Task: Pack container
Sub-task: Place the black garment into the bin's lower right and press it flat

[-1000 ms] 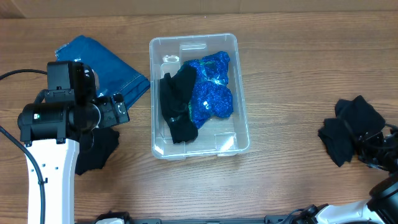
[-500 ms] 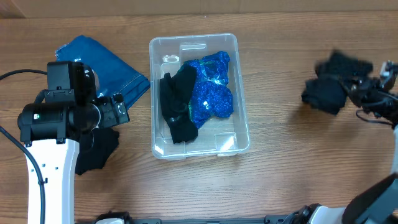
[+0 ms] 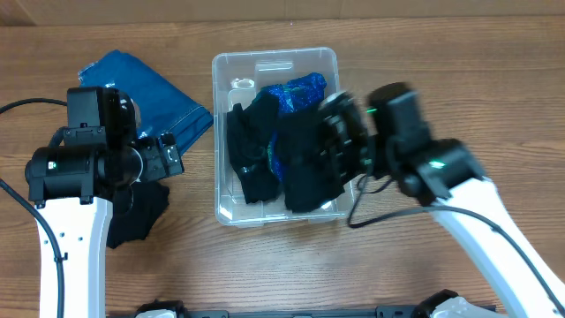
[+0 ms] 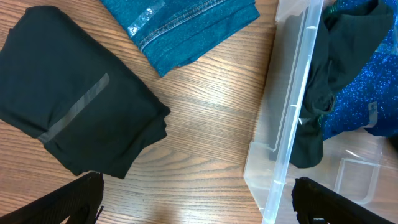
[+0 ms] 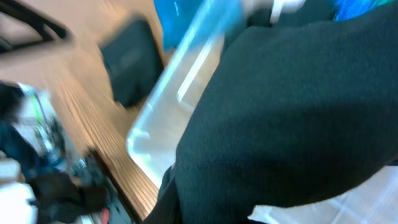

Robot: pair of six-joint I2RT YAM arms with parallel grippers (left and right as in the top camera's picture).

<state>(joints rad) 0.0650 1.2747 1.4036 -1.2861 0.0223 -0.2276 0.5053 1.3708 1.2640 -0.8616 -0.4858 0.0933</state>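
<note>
Wood-grain desk [image 3: 415,53], recorded from overhead and from both wrists. The container [image 3: 217,124] is seen at the middle of the desk, close to the far edge, with its long side running from the far edge toward the near edge. Inside it, a limp black garment [image 3: 250,155] is laid along the left wall, and a glittery blue garment [image 3: 305,91] is bunched toward the far right corner of the bin. A hanging black cloth [image 3: 305,172] is held over the right half of the container, covering much of the blue garment and reaching toward the bin's near right corner. The right gripper [image 3: 340,150] is blurred and is placed just at the container's right wall. It is clamped on the hanging black cloth. Its fingers are hidden in the right wrist view, where the cloth fills most of the frame.

The left gripper [image 4: 198,202] is held with its jaws wide apart and nothing between them. Bare wood is seen below it, between the container's left wall and a striped black fold [image 4: 74,118]. That fold is laid near the left edge of the desk, apart from the container. A denim piece [image 3: 146,88] is laid toward the far left corner, its nearest corner just beside the container's left wall.
</note>
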